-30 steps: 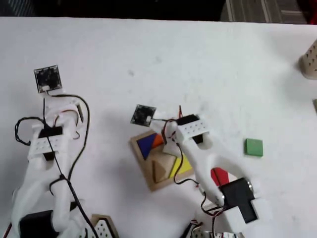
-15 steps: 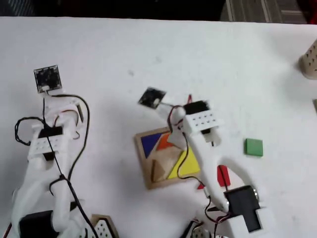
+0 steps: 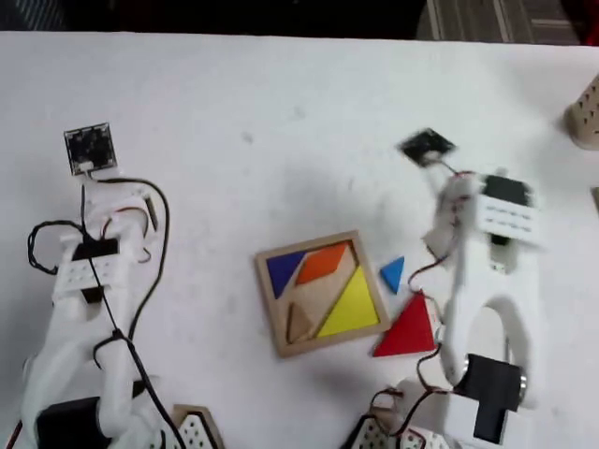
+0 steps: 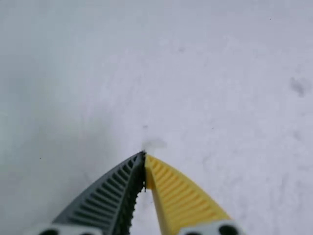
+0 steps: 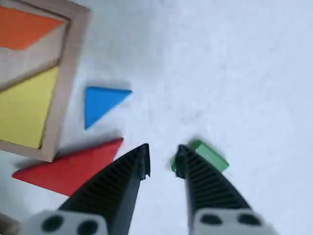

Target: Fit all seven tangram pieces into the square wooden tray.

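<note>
right jaws (image 5: 162,159): narrowly apart, gripping nothing, tips low over the table (image 5: 244,73).
green square (image 5: 211,157): flat on the table at the tip of one right finger. It sits mostly on that finger's outer side and is partly hidden by it. Only a sliver shows on the gap side, so it is not between the jaws.
red triangle (image 5: 68,164): flat on the table just outside the tray (image 3: 269,307), beside the other finger and on its outer side.
small blue triangle (image 5: 100,104): on the table just beside the tray's outer edge, near the red triangle but apart from it, beyond the jaw tips.
tray: lies rotated on the table, between the two arms.
in tray: dark blue piece (image 3: 283,269) and orange piece (image 3: 324,262) along one side, then yellow triangle (image 3: 352,307) and wood-coloured triangle (image 3: 299,324). A strip of bare floor shows between them.
left jaws (image 4: 144,156): closed tip to tip, gripping nothing, over bare table, well apart from the tray.
</note>
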You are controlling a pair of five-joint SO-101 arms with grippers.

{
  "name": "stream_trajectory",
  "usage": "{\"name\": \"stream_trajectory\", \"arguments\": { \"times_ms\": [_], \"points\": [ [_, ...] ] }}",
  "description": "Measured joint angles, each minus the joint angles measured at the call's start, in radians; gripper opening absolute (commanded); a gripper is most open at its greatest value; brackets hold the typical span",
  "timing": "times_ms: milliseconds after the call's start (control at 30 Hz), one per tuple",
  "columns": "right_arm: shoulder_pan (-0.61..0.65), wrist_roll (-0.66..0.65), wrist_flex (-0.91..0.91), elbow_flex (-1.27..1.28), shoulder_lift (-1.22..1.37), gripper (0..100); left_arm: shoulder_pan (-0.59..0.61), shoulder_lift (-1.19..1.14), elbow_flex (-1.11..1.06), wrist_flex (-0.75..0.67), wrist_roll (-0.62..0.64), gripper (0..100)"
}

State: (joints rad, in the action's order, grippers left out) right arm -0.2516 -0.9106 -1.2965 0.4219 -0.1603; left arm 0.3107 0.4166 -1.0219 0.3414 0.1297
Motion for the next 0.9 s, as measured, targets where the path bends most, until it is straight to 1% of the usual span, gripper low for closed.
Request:
{"name": "stream_trajectory", "arguments": {
  "times_ms": [67, 133, 233, 267, 300, 367, 433, 533, 600, 667, 733, 800, 833, 900],
  "points": [
    [-0.04, -0.006, 0.02, 0.02, 0.0, 21.7, 0.0, 0.0, 0.0, 0.0, 0.0, 2],
    [-0.046, -0.009, 0.032, 0.046, 0.0, 16.0, 0.0, 0.0, 0.0, 0.0, 0.0, 2],
    [-0.014, -0.012, 0.038, 0.098, -0.003, 1.5, 0.0, 0.0, 0.0, 0.0, 0.0, 2],
    [0.012, -0.012, 0.038, 0.123, -0.017, 1.4, 0.0, 0.0, 0.0, 0.0, 0.0, 2],
    [0.049, -0.012, 0.04, 0.153, -0.037, 3.5, 0.0, 0.0, 0.0, 0.0, 0.0, 2],
    [0.138, 0.008, 0.04, 0.207, -0.087, 3.2, 0.0, 0.0, 0.0, 0.0, 0.0, 2],
    [0.227, 0.081, 0.048, 0.245, -0.15, 3.3, 0.0, 0.0, 0.0, 0.0, 0.0, 2],
    [0.348, 0.216, 0.087, 0.296, -0.227, 6.5, 0.0, 0.0, 0.0, 0.0, 0.0, 2],
    [0.42, 0.313, 0.13, 0.321, -0.242, 10.3, 0.0, 0.0, 0.0, 0.0, 0.0, 2],
    [0.476, 0.414, 0.196, 0.347, -0.242, 16.1, 0.0, 0.0, 0.0, 0.0, 0.0, 2],
    [0.511, 0.47, 0.275, 0.374, -0.23, 22.1, 0.0, 0.0, 0.0, 0.0, 0.0, 2],
    [0.56, 0.45, 0.328, 0.39, -0.199, 26.3, 0.0, 0.0, 0.0, 0.0, 0.0, 2],
    [0.589, 0.405, 0.341, 0.393, -0.186, 27.0, 0.0, 0.0, 0.0, 0.0, 0.0, 2],
    [0.632, 0.273, 0.353, 0.393, -0.16, 26.9, 0.0, 0.0, 0.0, 0.0, 0.0, 2]
  ]
}}
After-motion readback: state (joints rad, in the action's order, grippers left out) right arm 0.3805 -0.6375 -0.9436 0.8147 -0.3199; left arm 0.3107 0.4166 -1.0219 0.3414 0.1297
